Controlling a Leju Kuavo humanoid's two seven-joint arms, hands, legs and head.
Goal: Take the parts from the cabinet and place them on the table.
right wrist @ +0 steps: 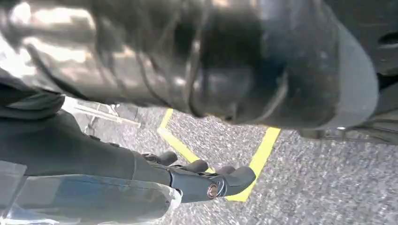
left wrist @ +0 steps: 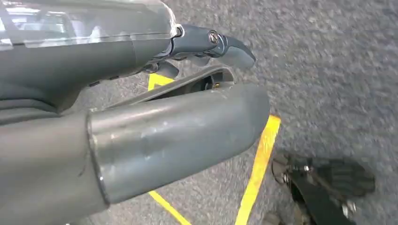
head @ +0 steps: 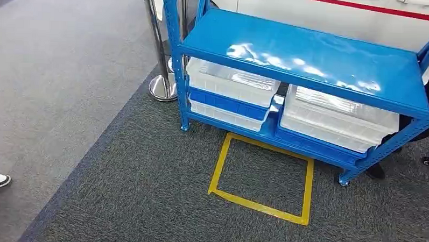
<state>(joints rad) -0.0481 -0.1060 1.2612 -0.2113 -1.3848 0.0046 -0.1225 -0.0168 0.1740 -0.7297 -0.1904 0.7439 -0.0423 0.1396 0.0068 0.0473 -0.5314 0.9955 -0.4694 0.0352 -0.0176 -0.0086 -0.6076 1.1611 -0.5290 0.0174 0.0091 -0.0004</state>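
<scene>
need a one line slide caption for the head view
Blue shelving unit with white bins stacked on its lower shelf, and a yellow tape square on the grey carpet in front.

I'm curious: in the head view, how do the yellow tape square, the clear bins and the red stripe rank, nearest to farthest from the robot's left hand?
The left hand hangs low over the carpet, close to the tape.
1. Tape square: on the carpet, in front of the rack.
2. Bins: on the rack's lower shelves, beyond the tape.
3. Red stripe: on the white panel behind the rack.
</scene>
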